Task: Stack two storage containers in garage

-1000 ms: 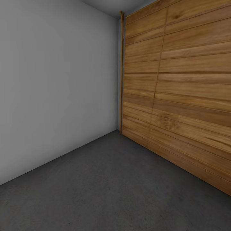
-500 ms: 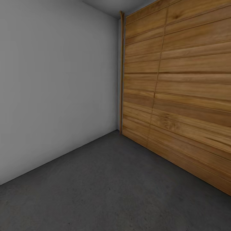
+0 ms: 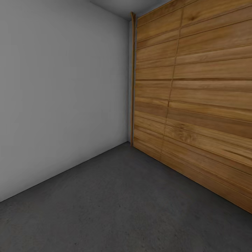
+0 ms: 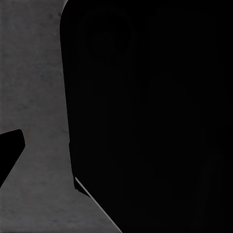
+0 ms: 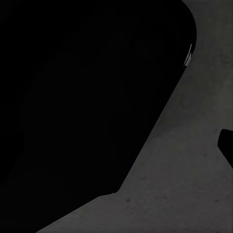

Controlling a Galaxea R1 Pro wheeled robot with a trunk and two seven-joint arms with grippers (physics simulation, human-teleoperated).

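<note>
Garage corner in head view — plain grey-white wall (image 3: 63, 98) at left, wide door (image 3: 196, 98) of horizontal brown wood planks at right, meeting at a thin vertical trim. Dark grey mottled floor (image 3: 115, 210) across the lower frame. Left wrist view: same grey floor (image 4: 34, 97) beside a large black mass, too dark to identify. Right wrist view: likewise, floor (image 5: 194, 184) next to a black shape. Gripper states — cannot tell, fingers not distinguishable. Position of containers relative to grippers not determinable.
</note>
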